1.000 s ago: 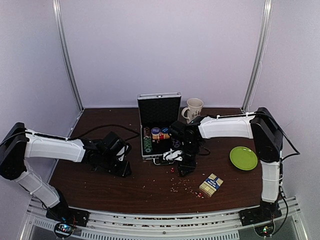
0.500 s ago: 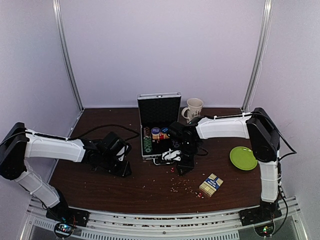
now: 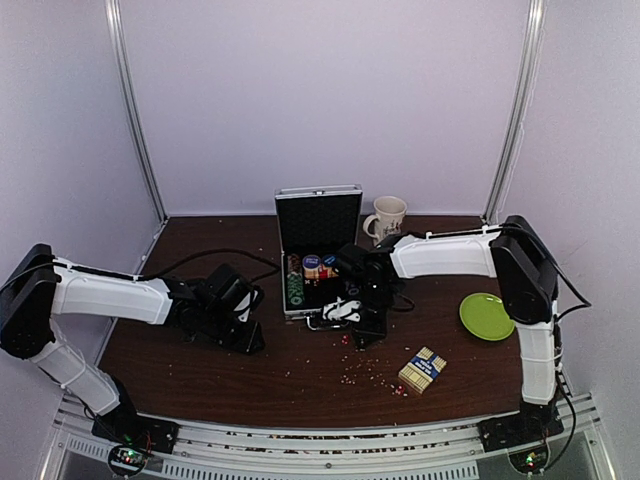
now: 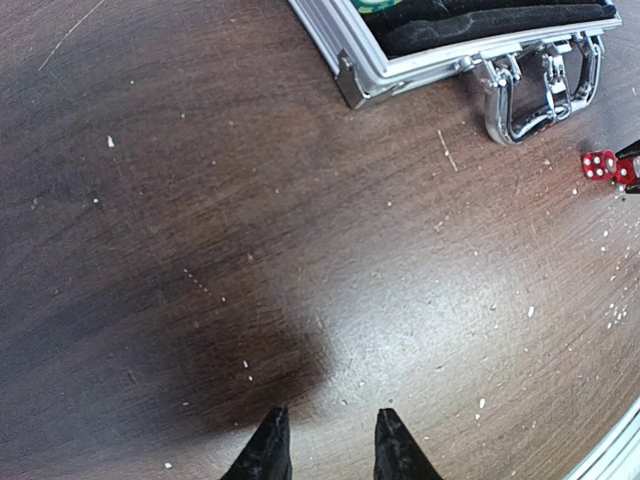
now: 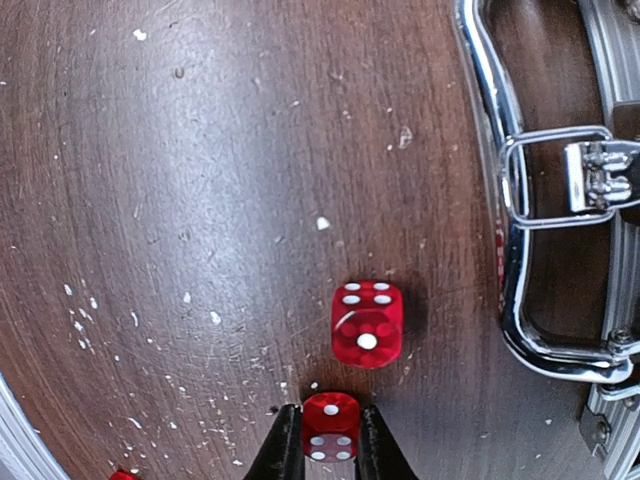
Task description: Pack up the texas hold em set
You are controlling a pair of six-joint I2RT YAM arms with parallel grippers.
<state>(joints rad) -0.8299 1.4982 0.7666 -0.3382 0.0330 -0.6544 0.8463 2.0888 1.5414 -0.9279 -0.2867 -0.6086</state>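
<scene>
The silver case stands open at the table's back middle, with coloured chips in its black lining. Its metal handle shows in the right wrist view and in the left wrist view. My right gripper is shut on a red die just above the table, in front of the handle. A second red die lies on the table just beyond it. The blue-and-tan card box lies front right. My left gripper is open and empty over bare table, left of the case.
A cream mug stands right of the case's lid. A green plate lies at the right. Small red dice and white specks are scattered on the brown table near the card box. A black cable runs behind my left arm.
My right gripper has shifted slightly left toward the case handle. The left arm has barely moved.
</scene>
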